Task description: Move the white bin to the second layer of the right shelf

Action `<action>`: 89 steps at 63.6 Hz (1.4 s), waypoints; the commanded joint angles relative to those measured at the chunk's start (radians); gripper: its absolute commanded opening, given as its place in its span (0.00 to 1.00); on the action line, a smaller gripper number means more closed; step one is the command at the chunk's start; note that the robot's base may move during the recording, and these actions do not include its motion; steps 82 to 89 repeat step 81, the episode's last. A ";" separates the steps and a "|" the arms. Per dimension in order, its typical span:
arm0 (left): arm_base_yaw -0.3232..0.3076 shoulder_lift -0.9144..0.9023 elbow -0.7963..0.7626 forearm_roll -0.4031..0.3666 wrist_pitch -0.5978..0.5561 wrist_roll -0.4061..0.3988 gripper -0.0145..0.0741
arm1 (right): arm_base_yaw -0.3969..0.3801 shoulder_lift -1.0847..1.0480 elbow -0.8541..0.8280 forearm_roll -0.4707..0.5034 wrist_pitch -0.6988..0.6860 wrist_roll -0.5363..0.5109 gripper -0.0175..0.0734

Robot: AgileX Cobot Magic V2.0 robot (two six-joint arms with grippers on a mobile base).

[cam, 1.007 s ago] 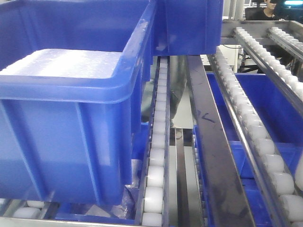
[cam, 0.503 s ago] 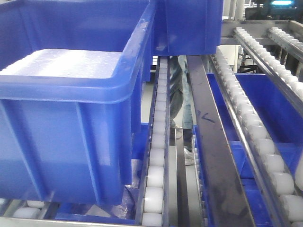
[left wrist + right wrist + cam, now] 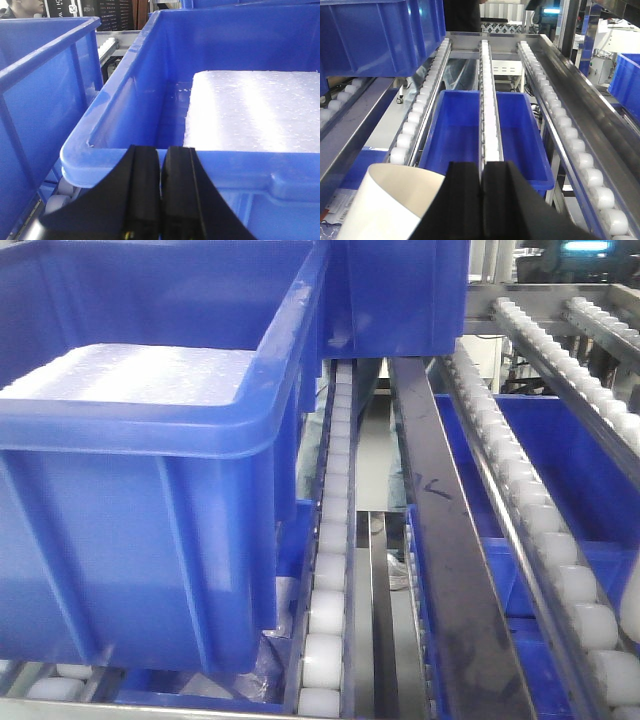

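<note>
On the left, a large blue plastic crate [image 3: 150, 490] sits on the roller rack, holding a flat white foam slab [image 3: 135, 375]. The left gripper [image 3: 160, 165] hangs just in front of that crate's near rim, its two black fingers [image 3: 145, 190] pressed together with nothing between them. A second blue crate [image 3: 35, 75] stands just beside the first, further left in the wrist view.

Moving right, a row of small white plastic rollers [image 3: 330, 570] runs away between steel rails, next to a long dark metal bar [image 3: 440, 560]. This grey metal roller level [image 3: 570, 140] spreads out ahead of the right arm, with a blue rectangular tub [image 3: 455, 135] on the tier beneath it.

The right gripper [image 3: 482, 195] has its black fingers [image 3: 502, 200] closed flat against each other, gripping nothing. The glossy cream-white plastic bin [image 3: 390, 200] shows only as a curved rim and wall at the lower left of the right wrist view, just beside the gripper; whether they touch I cannot tell.
</note>
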State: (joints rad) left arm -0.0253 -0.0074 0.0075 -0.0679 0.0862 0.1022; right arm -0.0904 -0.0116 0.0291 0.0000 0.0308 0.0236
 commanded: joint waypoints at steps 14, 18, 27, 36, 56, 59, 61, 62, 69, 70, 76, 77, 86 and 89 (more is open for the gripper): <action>-0.004 -0.013 0.037 -0.006 -0.086 -0.003 0.26 | 0.001 -0.019 -0.016 0.000 -0.093 -0.006 0.25; -0.004 -0.013 0.037 -0.006 -0.086 -0.003 0.26 | 0.001 -0.019 -0.016 0.000 -0.093 -0.006 0.25; -0.004 -0.013 0.037 -0.006 -0.086 -0.003 0.26 | 0.001 -0.019 -0.016 0.000 -0.093 -0.006 0.25; -0.004 -0.013 0.037 -0.006 -0.086 -0.003 0.26 | 0.001 -0.019 -0.016 0.000 -0.093 -0.006 0.25; -0.004 -0.013 0.037 -0.006 -0.086 -0.003 0.26 | 0.001 -0.019 -0.016 0.000 -0.093 -0.006 0.25; -0.004 -0.013 0.037 -0.006 -0.086 -0.003 0.26 | 0.001 -0.019 -0.016 0.000 -0.093 -0.006 0.25; -0.004 -0.013 0.037 -0.006 -0.086 -0.003 0.26 | 0.001 -0.019 -0.016 0.000 -0.093 -0.006 0.25; -0.004 -0.013 0.037 -0.006 -0.086 -0.003 0.26 | 0.001 -0.019 -0.016 0.000 -0.093 -0.006 0.25; -0.004 -0.013 0.037 -0.006 -0.086 -0.003 0.26 | 0.001 -0.019 -0.016 0.000 -0.093 -0.006 0.25; -0.004 -0.013 0.037 -0.006 -0.086 -0.003 0.26 | 0.001 -0.019 -0.016 0.000 -0.093 -0.006 0.25; -0.004 -0.013 0.037 -0.006 -0.086 -0.003 0.26 | 0.001 -0.019 -0.016 0.000 -0.093 -0.006 0.25; -0.004 -0.013 0.037 -0.006 -0.086 -0.003 0.26 | 0.001 -0.019 -0.016 0.000 -0.093 -0.006 0.25; -0.004 -0.013 0.037 -0.006 -0.086 -0.003 0.26 | 0.001 -0.019 -0.016 0.000 -0.093 -0.006 0.25; -0.004 -0.013 0.037 -0.006 -0.086 -0.003 0.26 | 0.001 -0.019 -0.016 0.000 -0.093 -0.006 0.25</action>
